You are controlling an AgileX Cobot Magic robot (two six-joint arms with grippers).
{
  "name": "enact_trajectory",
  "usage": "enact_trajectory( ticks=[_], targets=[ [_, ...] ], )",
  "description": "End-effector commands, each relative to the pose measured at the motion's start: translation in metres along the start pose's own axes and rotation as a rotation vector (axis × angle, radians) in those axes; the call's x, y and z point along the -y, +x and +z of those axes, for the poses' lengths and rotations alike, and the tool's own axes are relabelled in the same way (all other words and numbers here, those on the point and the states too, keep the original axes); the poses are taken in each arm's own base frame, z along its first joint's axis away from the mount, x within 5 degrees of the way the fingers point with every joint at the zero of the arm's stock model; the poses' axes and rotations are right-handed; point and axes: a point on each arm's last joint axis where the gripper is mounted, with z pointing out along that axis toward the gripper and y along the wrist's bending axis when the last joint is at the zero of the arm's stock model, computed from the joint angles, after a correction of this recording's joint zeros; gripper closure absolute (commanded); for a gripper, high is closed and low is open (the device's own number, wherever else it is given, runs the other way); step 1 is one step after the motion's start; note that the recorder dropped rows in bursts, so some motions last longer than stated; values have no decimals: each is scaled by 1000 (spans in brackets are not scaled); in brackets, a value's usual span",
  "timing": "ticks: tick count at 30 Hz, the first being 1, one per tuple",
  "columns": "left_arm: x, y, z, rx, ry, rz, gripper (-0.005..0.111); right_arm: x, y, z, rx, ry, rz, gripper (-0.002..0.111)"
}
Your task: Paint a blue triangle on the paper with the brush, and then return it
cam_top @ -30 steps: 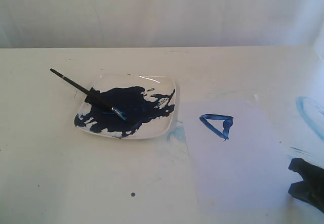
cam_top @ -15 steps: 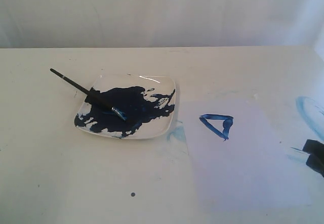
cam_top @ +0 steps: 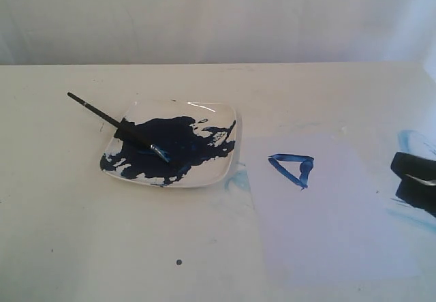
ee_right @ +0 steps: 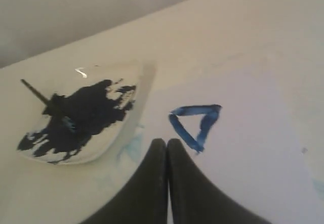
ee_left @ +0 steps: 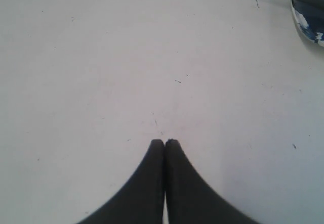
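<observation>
Judging the brush light and stiff: best pinched on the dry handle overhanging the far-left rim of the dish, clear of paint; left gripper and right gripper both pressed together, empty.

I see a dark-blue brushed triangle outline on the faintly bluish-white paper sheet, and a navy paint blotch mottling the glossy white square dish on the cream tabletop.

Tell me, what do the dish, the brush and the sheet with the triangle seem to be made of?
The dish looks like glazed ceramic or glossy plastic: white, with a bright glint on its rim. The brush has a thin black handle, perhaps painted wood or plastic. The paper looks thin and matte, lying flat; the blue triangle on it is brushed paint.
</observation>
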Motion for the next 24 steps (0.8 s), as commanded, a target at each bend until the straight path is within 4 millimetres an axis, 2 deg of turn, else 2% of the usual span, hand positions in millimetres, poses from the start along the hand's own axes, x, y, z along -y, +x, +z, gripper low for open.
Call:
enact_trajectory(
  ticks=[1, 5, 13, 22, 24],
  targets=[
    [0, 0, 0, 4, -4, -3, 107, -19, -4, -18, 97, -99, -91, 108],
    [0, 0, 0, 4, -4, -3, 107, -28, -8, -36, 201, -128, -143, 108],
    [0, 0, 0, 4, -4, -3, 107, -38, -10, -57, 322, -159, -206, 108],
    [0, 0, 0, 4, -4, -3, 107, -58, -5, -108, 612, -267, -183, 108],
    [0, 0, 0, 4, -4, -3, 107, -58, -4, -112, 636, -264, -190, 108]
  ],
)
